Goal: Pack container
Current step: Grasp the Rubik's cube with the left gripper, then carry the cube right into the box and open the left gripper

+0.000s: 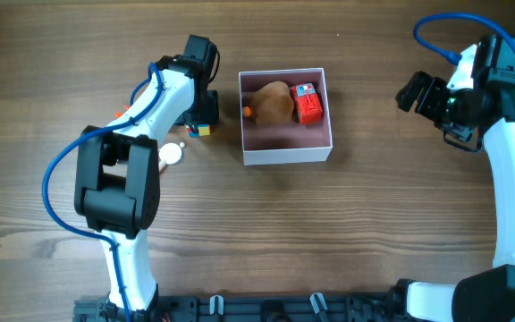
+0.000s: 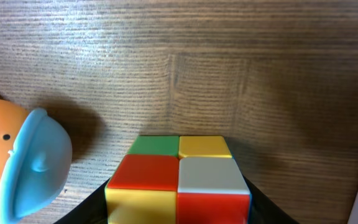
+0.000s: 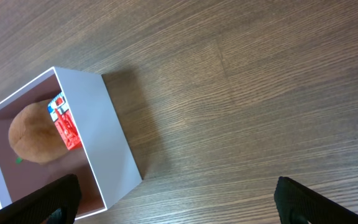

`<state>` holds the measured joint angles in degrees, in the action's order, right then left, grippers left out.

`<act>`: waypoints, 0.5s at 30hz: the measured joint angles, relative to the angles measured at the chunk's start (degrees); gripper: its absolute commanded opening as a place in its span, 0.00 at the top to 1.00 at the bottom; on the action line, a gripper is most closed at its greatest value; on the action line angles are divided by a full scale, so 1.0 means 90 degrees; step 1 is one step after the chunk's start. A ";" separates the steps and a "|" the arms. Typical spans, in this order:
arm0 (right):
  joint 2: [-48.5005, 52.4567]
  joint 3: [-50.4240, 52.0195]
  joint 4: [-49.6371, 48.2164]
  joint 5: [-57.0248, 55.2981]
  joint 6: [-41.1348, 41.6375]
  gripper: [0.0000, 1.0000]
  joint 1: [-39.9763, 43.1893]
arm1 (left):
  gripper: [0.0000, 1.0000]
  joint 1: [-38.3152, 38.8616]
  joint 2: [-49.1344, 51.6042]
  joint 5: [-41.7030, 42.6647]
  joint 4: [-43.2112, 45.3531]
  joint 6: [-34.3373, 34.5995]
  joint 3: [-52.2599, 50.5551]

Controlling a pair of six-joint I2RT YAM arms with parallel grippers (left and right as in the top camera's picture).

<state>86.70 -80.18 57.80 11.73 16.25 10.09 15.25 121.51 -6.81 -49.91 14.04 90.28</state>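
The container (image 1: 286,154) is a square white box with a pink interior at the table's middle. It holds a brown plush toy (image 1: 274,103) and a small red box (image 1: 308,103). My left gripper (image 1: 202,123) is just left of the container, part open around a multicoloured puzzle cube (image 2: 179,174); its black fingers (image 2: 179,214) are on both sides of the cube, not yet closed on it. My right gripper (image 1: 427,94) is open and empty at the far right, apart from the container. The right wrist view shows the container (image 3: 114,137) to the left of the open jaws (image 3: 176,199).
An orange toy with a light blue cap (image 2: 30,165) lies just left of the cube. A white round piece (image 1: 170,153) shows beside the left arm. Bare wood lies between the container and the right arm.
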 measured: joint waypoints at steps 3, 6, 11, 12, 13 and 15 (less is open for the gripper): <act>0.0000 0.0000 0.0000 0.0000 0.0000 0.00 0.0000 | 0.52 0.0000 -0.0002 -0.0002 -0.0437 0.0000 0.0090; 0.0000 0.0000 -0.0002 0.0000 0.0000 0.00 0.0000 | 0.52 0.0000 -0.0032 -0.0002 -0.1117 0.0000 0.0430; 0.0000 0.0000 -0.0005 0.0000 0.0000 0.00 0.0000 | 0.50 0.0034 -0.0831 -0.0002 -0.1919 0.0104 0.1185; 0.0000 0.0000 -0.0002 0.0000 0.0000 0.00 0.0000 | 0.50 0.0073 -0.1049 -0.0002 -0.1970 0.0165 0.1231; 0.0000 0.0000 -0.0002 0.0000 0.0000 0.00 0.0000 | 0.52 0.0165 -0.1316 0.0000 -0.1977 0.0253 0.1273; 0.0002 0.0000 -0.0002 0.0000 0.0000 0.00 0.0000 | 0.53 0.0491 -0.1773 0.0017 -0.1931 0.0495 0.1311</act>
<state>86.72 -80.18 57.78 11.73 16.25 10.09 19.66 105.56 -6.66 -67.29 18.50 102.08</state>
